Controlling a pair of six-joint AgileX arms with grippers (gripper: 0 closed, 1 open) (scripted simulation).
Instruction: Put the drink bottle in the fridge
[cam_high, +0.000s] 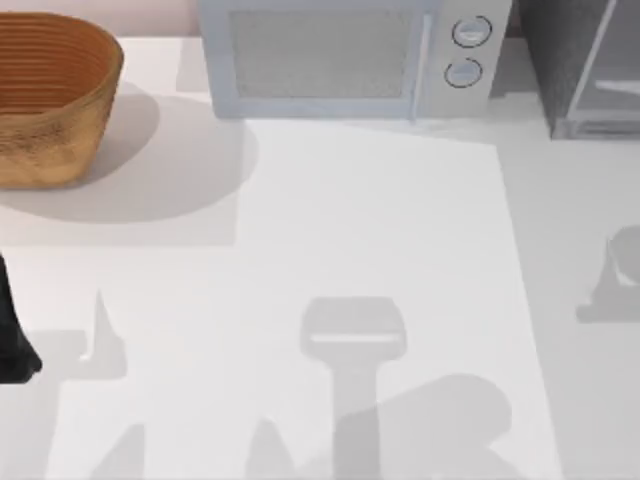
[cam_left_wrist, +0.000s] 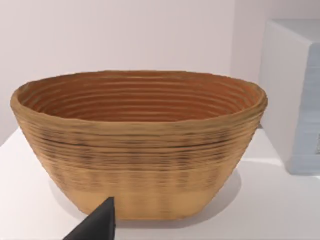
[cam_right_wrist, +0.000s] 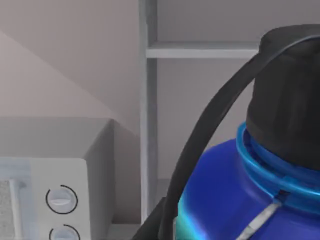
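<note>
Filling the near field of the right wrist view, the blue drink bottle with black screw cap (cam_right_wrist: 260, 185) sits close against the camera; the right hand grips it. Behind it, the dark grey fridge with pale metal-framed shelf (cam_right_wrist: 200, 50) stands just beside the light grey microwave with two round knobs (cam_high: 350, 60). At the desk's (cam_high: 380, 220) left edge, the left arm is parked near the woven brown basket (cam_left_wrist: 140, 145), its hand cut off.

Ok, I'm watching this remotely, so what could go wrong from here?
The drink bottle looms close in the right wrist view, with the fridge frame just beyond. Its cap could clip that frame or the shelf. The microwave stands right beside the fridge, so a wide swing could strike it. I cannot tell whether the fridge door is open.
</note>
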